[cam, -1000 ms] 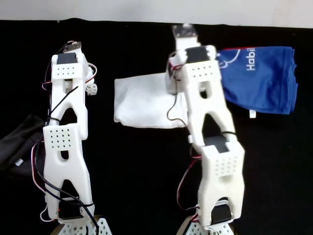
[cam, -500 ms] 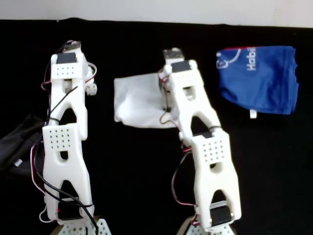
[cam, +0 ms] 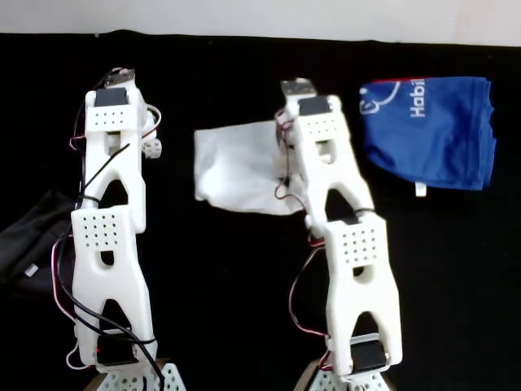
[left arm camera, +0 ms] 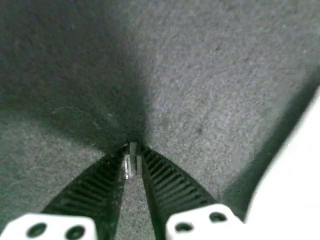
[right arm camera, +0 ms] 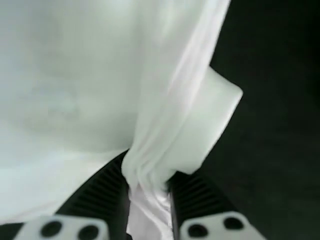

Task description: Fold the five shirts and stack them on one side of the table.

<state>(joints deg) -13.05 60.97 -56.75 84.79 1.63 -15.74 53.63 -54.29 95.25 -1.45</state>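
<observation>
Right gripper is clamped tight on a bunched fold of the white shirt, with the cloth gathered in pleats between its two black jaws. That shirt lies mid-table, toward the far side, its right edge under the right arm. It looks light and thoroughly limp, so expect it to sag and drape wherever it isn't held. A single pinch like this will probably drag it into a bunch rather than lay it flat. A hem or corner is the better place to take hold, and two corners at once better still. Left gripper is closed on nothing, tips meeting just over the bare table. The blue shirt sits folded at far right, and a black shirt is heaped at the left edge.
</observation>
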